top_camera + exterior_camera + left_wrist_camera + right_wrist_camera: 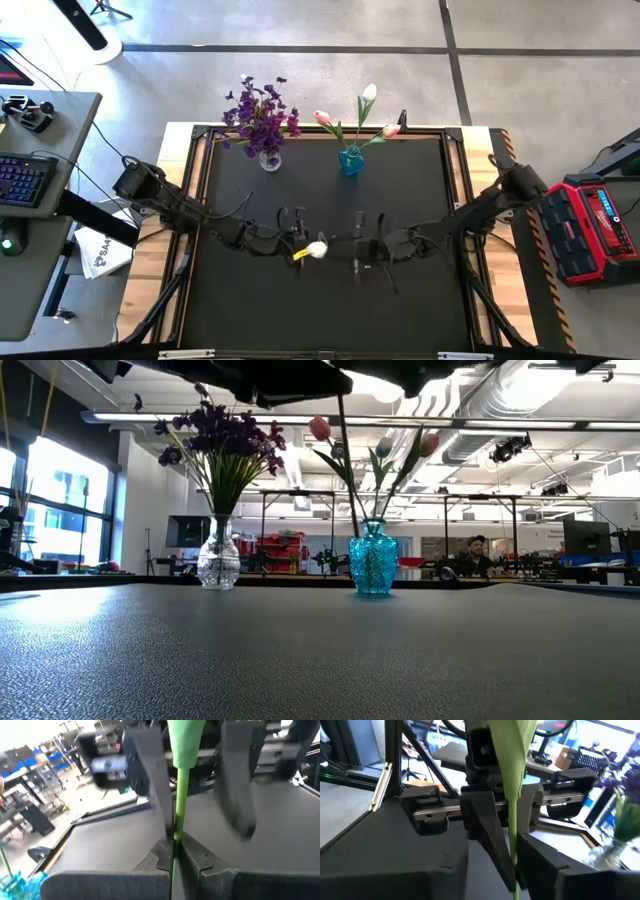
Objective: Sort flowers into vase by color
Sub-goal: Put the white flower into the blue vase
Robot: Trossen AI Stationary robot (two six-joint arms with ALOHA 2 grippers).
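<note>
Left wrist view, nearest: green tulip stem (176,830) pinched between the closed fingers (160,855) of the left pincer (298,240). Grip sits high on the stem, below the white bloom (317,250).

Right pincer (360,246) faces it just beside, mid-table; fingers (540,855) stand on either side of the same stem (512,810). Whether they are open or gripping I cannot tell. Judgement: a handover between arms, so the arm better placed can carry the stem.

Farther back on the table (330,310): clear vase (218,555) with purple sprigs (222,435); blue vase (373,560) with pink and white tulips (372,450). Colours are kept apart, so this tulip likely goes to the blue vase.
</note>
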